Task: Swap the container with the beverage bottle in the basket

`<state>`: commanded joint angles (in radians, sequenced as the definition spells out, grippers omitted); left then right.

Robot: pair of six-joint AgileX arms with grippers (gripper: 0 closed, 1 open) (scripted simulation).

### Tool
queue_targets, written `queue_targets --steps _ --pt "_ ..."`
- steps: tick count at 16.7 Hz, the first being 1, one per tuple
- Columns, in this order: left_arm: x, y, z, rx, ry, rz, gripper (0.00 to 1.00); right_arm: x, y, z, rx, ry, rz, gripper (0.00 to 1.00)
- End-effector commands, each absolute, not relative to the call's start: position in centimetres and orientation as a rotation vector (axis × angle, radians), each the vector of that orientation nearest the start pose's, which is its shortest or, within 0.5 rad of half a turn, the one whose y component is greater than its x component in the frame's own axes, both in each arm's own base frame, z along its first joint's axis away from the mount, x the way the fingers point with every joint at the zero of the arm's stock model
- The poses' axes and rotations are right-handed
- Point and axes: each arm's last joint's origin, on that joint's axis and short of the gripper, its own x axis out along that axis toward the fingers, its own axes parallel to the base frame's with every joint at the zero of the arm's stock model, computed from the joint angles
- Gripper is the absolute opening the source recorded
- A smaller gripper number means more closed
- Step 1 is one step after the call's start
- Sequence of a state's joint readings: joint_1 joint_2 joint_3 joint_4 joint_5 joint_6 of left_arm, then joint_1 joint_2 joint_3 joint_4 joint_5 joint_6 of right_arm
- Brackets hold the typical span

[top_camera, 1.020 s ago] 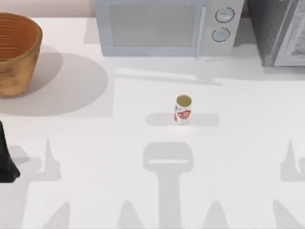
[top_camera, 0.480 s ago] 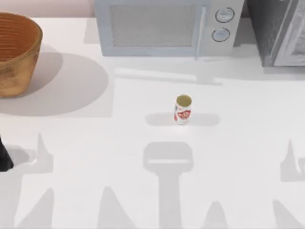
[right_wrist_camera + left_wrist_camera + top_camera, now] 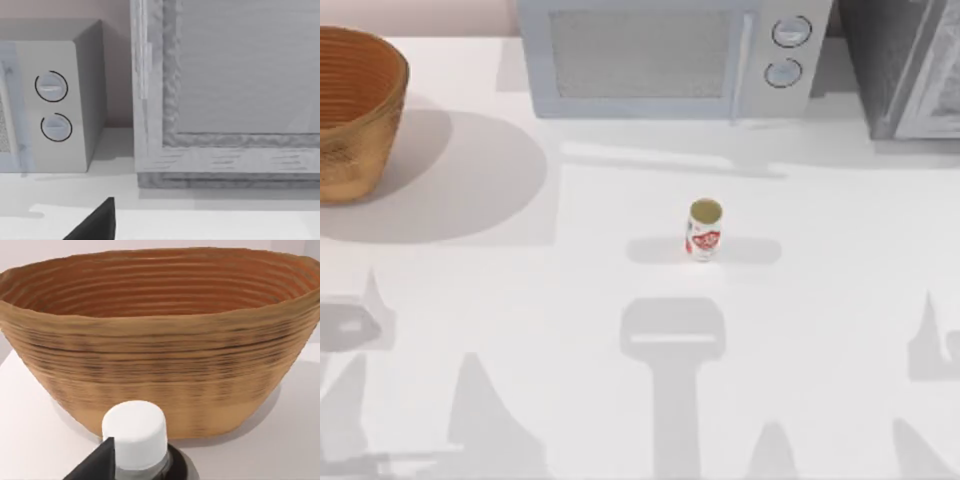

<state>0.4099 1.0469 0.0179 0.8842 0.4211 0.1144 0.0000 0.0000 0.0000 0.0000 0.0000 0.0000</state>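
Where a dark piece of the left arm was showing at the counter's left edge a moment ago, bare white counter (image 3: pixel 520 300) is now lying under shifting shadows. Bottle (image 3: pixel 704 229) is standing upright mid-counter, unmoved. Basket (image 3: pixel 350 110) is sitting at the far left corner. In the left wrist view, a white-capped container (image 3: pixel 135 435) is sitting just before the basket; whether either end effector is spread or closed cannot be told. Microwave (image 3: pixel 670 60) is lining the far edge.

white table (image 3: pixel 570 300) with basket (image 3: pixel 355 110), beverage bottle (image 3: pixel 704 230), microwave (image 3: pixel 665 58)
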Motion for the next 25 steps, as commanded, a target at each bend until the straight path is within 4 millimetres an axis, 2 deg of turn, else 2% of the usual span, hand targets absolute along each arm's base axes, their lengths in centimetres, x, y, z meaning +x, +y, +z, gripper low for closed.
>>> queue_targets --steps 5,9,17,19,25 --pt "16.2 8.1 10.8 0.028 0.171 -0.022 1.0 10.6 -0.1 16.0 0.0 0.0 0.0 1.0" --pt "15.8 9.3 9.1 0.007 0.196 -0.021 1.0 10.6 -0.1 16.0 0.0 0.0 0.0 1.0" --pt "15.7 9.5 8.6 -0.001 0.205 -0.022 1.0 10.6 -0.1 16.0 0.0 0.0 0.0 1.0" --pt "16.6 9.7 8.5 0.001 0.203 -0.02 1.0 10.6 -0.1 16.0 0.0 0.0 0.0 1.0" --pt "21.1 9.6 7.5 0.001 0.202 -0.02 1.0 10.6 -0.1 16.0 0.0 0.0 0.0 1.0"
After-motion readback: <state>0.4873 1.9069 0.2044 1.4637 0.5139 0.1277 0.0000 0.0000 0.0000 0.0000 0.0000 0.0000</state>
